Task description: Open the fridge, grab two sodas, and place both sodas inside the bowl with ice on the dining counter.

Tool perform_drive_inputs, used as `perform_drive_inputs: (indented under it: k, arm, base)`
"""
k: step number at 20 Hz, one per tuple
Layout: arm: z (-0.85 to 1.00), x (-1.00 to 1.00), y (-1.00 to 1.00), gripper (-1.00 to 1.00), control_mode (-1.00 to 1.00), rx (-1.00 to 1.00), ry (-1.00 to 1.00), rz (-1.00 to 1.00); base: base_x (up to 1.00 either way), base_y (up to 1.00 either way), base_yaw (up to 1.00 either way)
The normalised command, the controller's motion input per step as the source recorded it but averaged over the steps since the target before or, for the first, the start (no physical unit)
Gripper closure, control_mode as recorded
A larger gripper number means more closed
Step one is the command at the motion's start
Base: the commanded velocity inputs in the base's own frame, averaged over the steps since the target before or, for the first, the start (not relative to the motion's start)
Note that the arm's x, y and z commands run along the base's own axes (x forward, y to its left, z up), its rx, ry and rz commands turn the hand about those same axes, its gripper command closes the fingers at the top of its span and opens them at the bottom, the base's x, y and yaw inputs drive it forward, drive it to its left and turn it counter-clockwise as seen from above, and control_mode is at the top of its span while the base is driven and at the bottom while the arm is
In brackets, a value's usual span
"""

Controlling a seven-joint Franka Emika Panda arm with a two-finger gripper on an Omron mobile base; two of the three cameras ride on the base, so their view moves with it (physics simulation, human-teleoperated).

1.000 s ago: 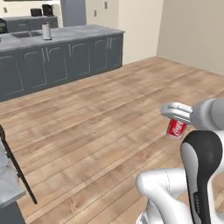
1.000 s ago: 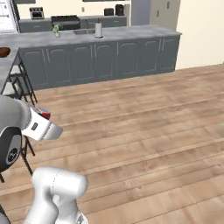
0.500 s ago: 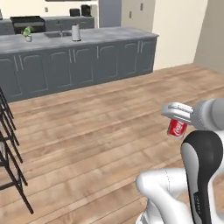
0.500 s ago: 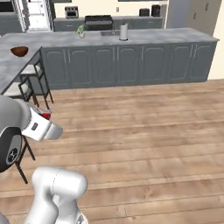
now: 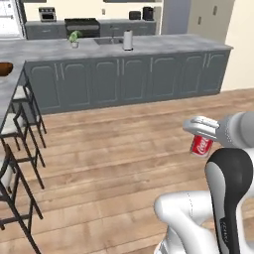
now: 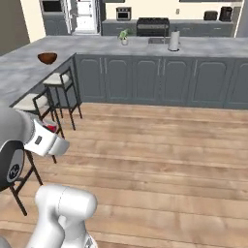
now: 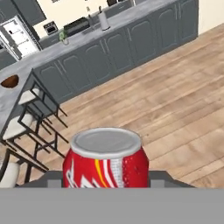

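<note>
1. The room is a kitchen with a light wooden plank floor (image 5: 114,149) and a long run of grey cabinets (image 5: 129,79) under a grey marble top, beyond the jaws.
2. The gripper (image 5: 201,130) hangs over open floor, well short of the cabinets; its jaws pinch a red soda can (image 5: 201,146), which stands upright between them.
3. In the hand view the soda can (image 7: 105,159) sits right in front of the camera, its pale silvery top showing, with a dark finger tip (image 7: 53,179) against each side — so the can is gripped, not loose.
4. The dining counter (image 6: 24,72) of grey-veined marble lies ahead and to the left of the jaws, well apart from them.
5. The dark reddish-brown bowl (image 6: 47,57) rests on that counter near its far end; it also appears at the left edge of the left base view (image 5: 5,68) and the hand view (image 7: 9,81).
6. Dark-legged bar stools (image 6: 48,94) with pale seats stand along the counter's edge, between the jaws and the bowl.
7. Beyond the jaws, on the far worktop, stand a small green plant (image 5: 74,37) and a pale upright cylinder (image 5: 128,39) beside the sink.
8. Further back — against the wall — is a black stove (image 6: 152,25).
</note>
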Motion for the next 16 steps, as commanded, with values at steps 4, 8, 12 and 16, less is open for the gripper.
perform_drive_inputs:
  k: [4, 8, 12, 16]
  arm:
    - [0.0, 0.0, 0.0, 1.0, 1.0, 0.0, 0.0, 0.0]
    - [0.0, 0.0, 0.0, 1.0, 1.0, 0.0, 0.0, 0.0]
    - [0.0, 0.0, 0.0, 1.0, 1.0, 0.0, 0.0, 0.0]
    - [0.0, 0.0, 0.0, 1.0, 1.0, 0.0, 0.0, 0.0]
  base:
    - [0.96, -0.39, 0.43]
    - [0.98, -0.38, 0.43]
    - [1.0, -0.38, 0.43]
    - [0.99, -0.39, 0.43]
